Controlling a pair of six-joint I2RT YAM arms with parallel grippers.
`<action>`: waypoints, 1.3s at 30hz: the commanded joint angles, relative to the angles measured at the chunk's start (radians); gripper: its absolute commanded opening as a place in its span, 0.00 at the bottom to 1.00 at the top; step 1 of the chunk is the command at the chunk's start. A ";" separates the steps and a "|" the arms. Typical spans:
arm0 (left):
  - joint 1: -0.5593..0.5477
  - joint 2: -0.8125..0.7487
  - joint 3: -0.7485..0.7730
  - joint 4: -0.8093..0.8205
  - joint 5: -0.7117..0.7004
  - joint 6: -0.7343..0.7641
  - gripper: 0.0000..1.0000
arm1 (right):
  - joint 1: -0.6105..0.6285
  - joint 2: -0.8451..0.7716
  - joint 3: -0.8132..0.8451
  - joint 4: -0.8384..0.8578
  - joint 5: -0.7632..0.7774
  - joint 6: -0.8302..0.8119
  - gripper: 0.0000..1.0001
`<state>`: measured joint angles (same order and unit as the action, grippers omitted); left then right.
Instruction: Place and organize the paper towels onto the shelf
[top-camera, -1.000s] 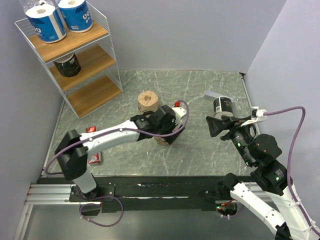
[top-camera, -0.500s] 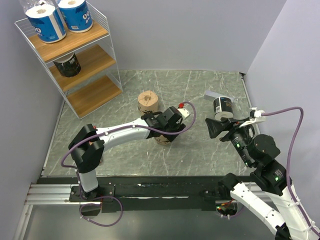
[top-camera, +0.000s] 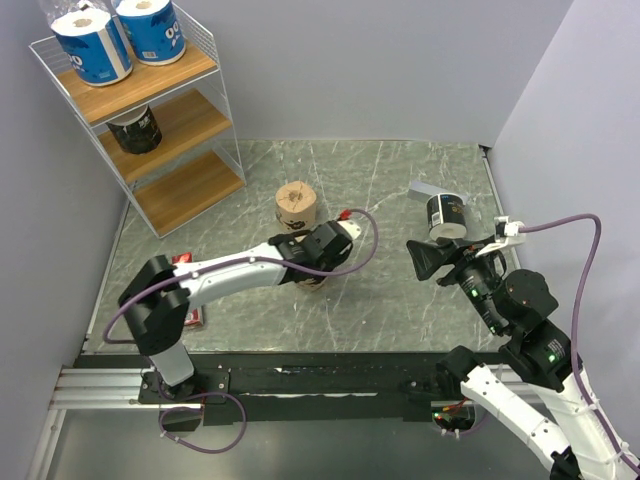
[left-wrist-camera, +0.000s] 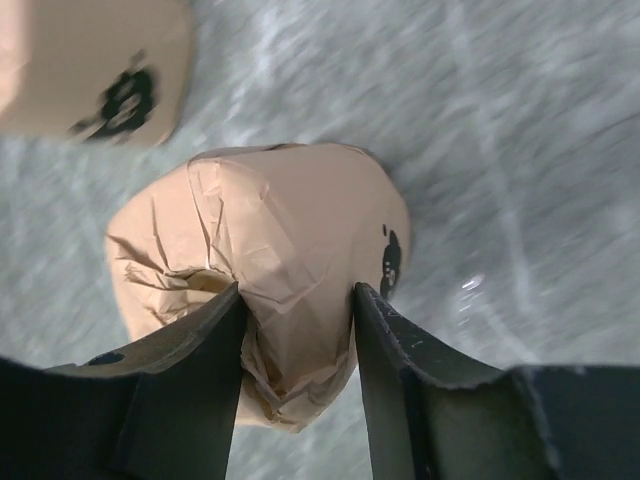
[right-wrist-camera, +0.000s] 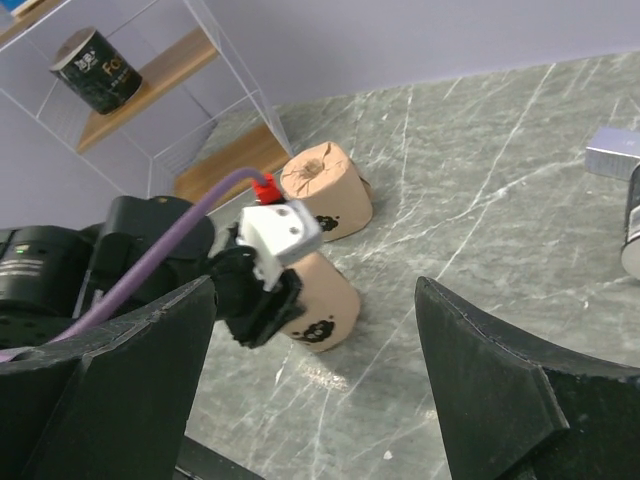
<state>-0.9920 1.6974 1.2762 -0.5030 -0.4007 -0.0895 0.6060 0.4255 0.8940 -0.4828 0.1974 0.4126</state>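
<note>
Top external view: a grey-green marbled table (top-camera: 400, 300) fills the floor of the scene, walled in by pale lilac panels. At its far left corner stands the tall white wire-frame shelf (top-camera: 190, 185) with three light-brown wooden boards. Two white paper towel rolls in blue wrappers (top-camera: 92, 42) sit side by side on the top board, a black-wrapped roll (top-camera: 135, 128) stands alone on the middle board, and the bottom board is bare.

The left arm reaches out over the middle of the table. In the left wrist view, the left gripper (left-wrist-camera: 297, 320) is clamped on a tan-brown paper-wrapped roll (left-wrist-camera: 290, 250), one black finger pressed against each side so that the wrapper creases. Whether that roll rests on the table or is just clear of it cannot be told.

A second tan-brown roll (top-camera: 296, 203) stands upright just beyond it. The right gripper (top-camera: 425, 258) hangs above the table's right side, its jaws spread wide with nothing between them. Beyond it lies another black-wrapped roll (top-camera: 446, 215) on its side, touching a small flat grey block (top-camera: 428, 190). A flat red box (top-camera: 195, 319) lies partly hidden under the left arm.
</note>
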 joint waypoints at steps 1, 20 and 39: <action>0.039 -0.119 -0.035 -0.032 -0.133 0.030 0.49 | -0.003 -0.028 -0.041 0.055 -0.026 0.022 0.88; 0.489 -0.197 -0.103 0.187 -0.050 0.318 0.35 | -0.003 -0.036 -0.072 0.049 -0.087 0.003 0.89; 0.524 -0.107 -0.075 0.095 -0.006 0.249 0.66 | -0.002 -0.047 -0.072 0.059 -0.092 0.006 0.89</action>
<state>-0.4881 1.5833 1.2236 -0.4294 -0.3904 0.1780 0.6060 0.3862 0.8223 -0.4561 0.1036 0.4252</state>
